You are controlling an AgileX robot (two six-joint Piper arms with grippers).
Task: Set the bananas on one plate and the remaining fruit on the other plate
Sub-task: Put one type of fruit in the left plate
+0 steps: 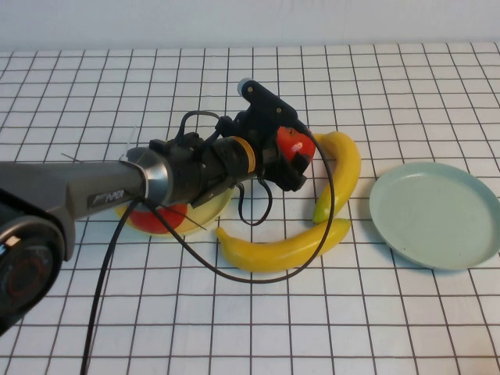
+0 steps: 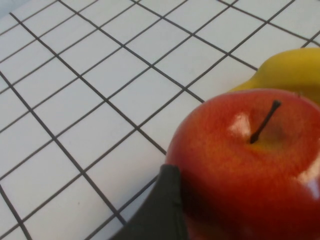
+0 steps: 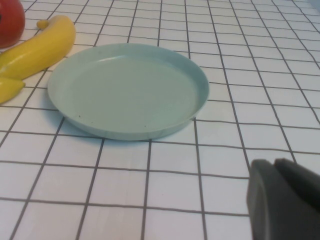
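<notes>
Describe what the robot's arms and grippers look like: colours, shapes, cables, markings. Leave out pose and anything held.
The left arm is a grey tube with faint lettering, a silver ring, then black wrist parts with an orange band. Thin black cables loop off it. The left gripper, by the red apple, is black and blocky. The right gripper shows only as a dark grey rounded finger near the mint plate.

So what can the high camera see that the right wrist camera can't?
Only the high view shows the yellow plate with an apple on it, and the left gripper at the second apple beside the bananas. Only the right wrist view shows the right gripper, low over the tablecloth near the mint plate; it is shut on nothing. Both show the mint plate with nothing on it, the two bananas on the cloth and that second apple.
</notes>
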